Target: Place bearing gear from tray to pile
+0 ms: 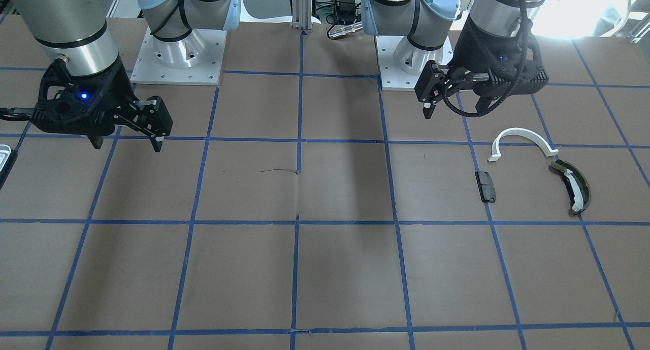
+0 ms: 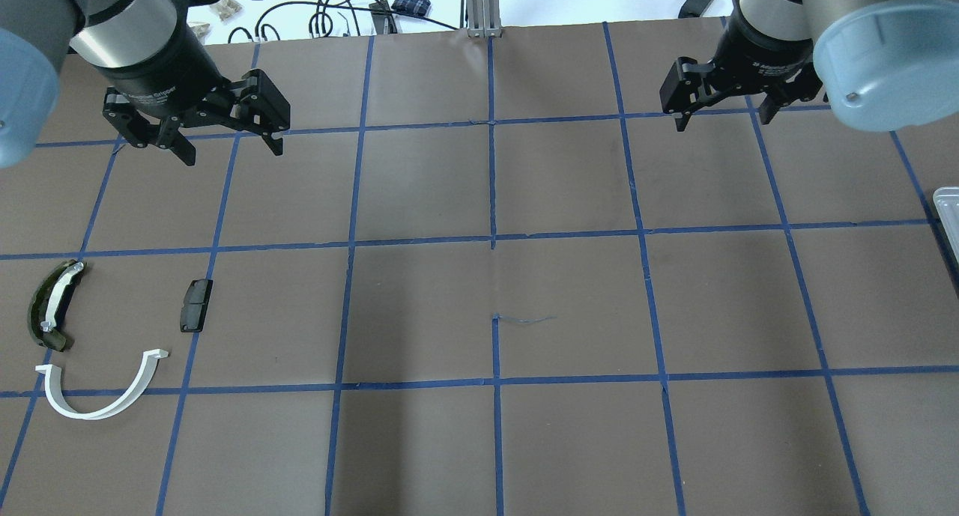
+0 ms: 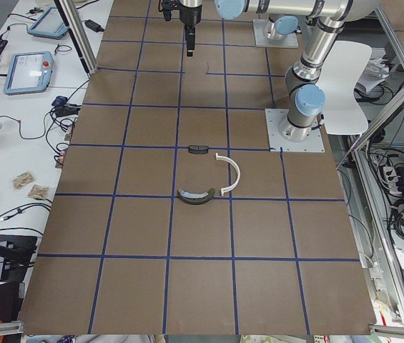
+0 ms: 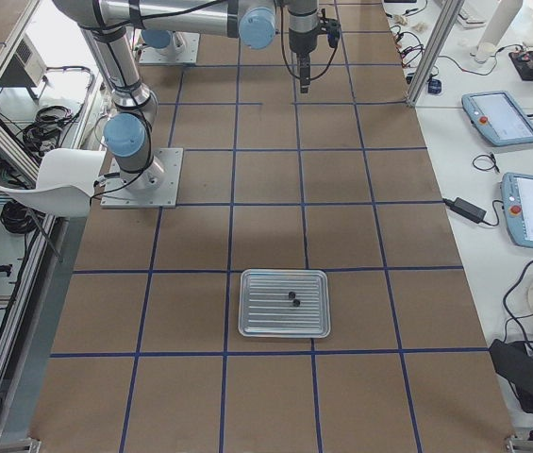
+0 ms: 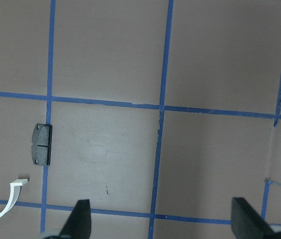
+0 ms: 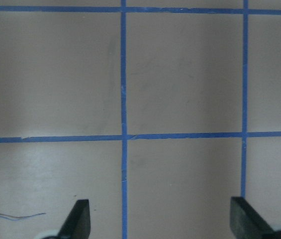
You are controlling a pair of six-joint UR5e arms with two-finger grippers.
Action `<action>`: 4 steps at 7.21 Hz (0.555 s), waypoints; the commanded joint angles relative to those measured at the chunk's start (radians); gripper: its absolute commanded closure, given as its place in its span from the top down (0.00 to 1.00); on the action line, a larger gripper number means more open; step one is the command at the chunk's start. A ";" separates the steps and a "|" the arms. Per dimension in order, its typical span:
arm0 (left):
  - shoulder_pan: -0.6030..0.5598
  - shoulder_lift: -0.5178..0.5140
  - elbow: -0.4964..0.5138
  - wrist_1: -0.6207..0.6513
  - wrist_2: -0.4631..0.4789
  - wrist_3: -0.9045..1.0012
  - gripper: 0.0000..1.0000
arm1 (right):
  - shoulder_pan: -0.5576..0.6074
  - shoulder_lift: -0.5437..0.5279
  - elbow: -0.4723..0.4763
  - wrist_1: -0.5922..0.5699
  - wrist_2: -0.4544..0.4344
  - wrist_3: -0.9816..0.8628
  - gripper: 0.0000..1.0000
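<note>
The tray (image 4: 247, 330) lies on the table's right end with two small dark parts (image 4: 291, 299) in it; I cannot tell which is the bearing gear. Only its corner shows in the overhead view (image 2: 947, 205). The pile lies at the left end: a white arc (image 2: 120, 405), an olive curved piece (image 2: 49, 314) and a black block (image 2: 195, 305). My left gripper (image 2: 232, 147) hangs open and empty above the table, nearer the middle than the pile. My right gripper (image 2: 721, 119) hangs open and empty, away from the tray. The left wrist view shows the block (image 5: 43, 144) and the arc's end (image 5: 11, 196).
Brown table mat (image 2: 494, 291) with a blue tape grid. A short stray thread (image 2: 524, 320) lies near the middle. Robot bases (image 1: 177, 60) stand at the table's robot side. Tablets and cables lie on a side bench (image 4: 511, 160).
</note>
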 commanded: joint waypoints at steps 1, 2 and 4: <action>-0.001 0.000 0.000 0.000 0.000 0.000 1.00 | -0.011 0.091 -0.009 -0.109 -0.003 -0.057 1.00; -0.001 -0.001 0.000 0.000 0.000 0.000 1.00 | -0.081 0.104 -0.009 -0.111 -0.001 -0.197 1.00; 0.005 -0.003 -0.001 0.000 0.002 0.003 1.00 | -0.358 0.104 -0.004 -0.101 0.069 -0.575 1.00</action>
